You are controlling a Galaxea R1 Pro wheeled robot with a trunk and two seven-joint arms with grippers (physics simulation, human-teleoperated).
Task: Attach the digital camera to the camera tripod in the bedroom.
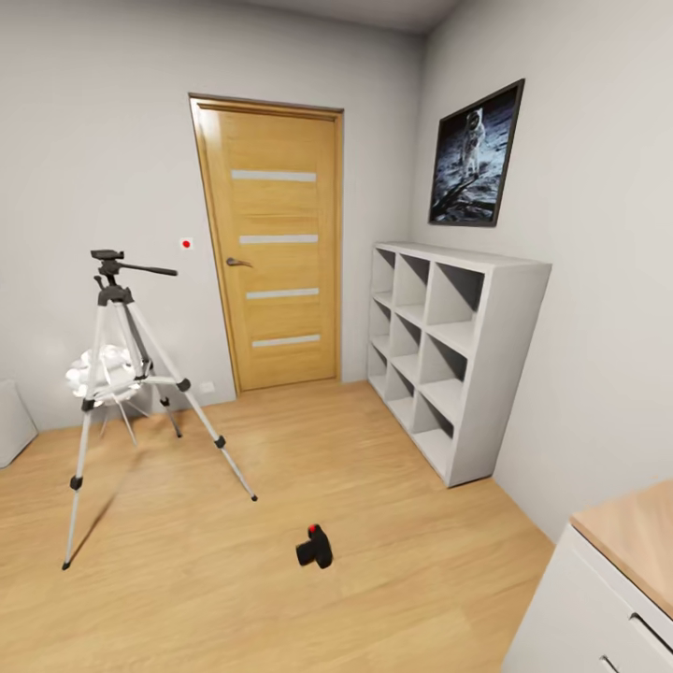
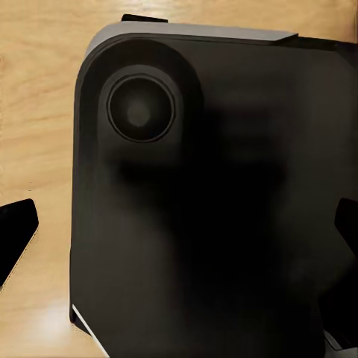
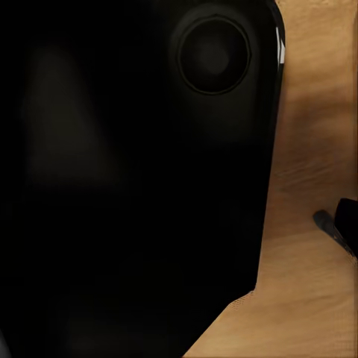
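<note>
Black digital camera (image 1: pixel 315 547) lies on floor, 4 o'clock of camera tripod (image 1: pixel 126 374); leg-bump risk approaching. Gripper states: cannot tell.

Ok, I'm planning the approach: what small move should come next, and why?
Probably roll forward toward the camera. It lies on the wood floor, apart from the tripod standing to its left, and neither hand appears near it in the head view, so it must be picked up first.

The camera tripod (image 1: pixel 117 374) stands at left frame; the digital camera (image 1: pixel 316 547) lies on the floor (image 1: pixel 393 561) lower centre; the shelves (image 1: pixel 453 355) sit right.
</note>
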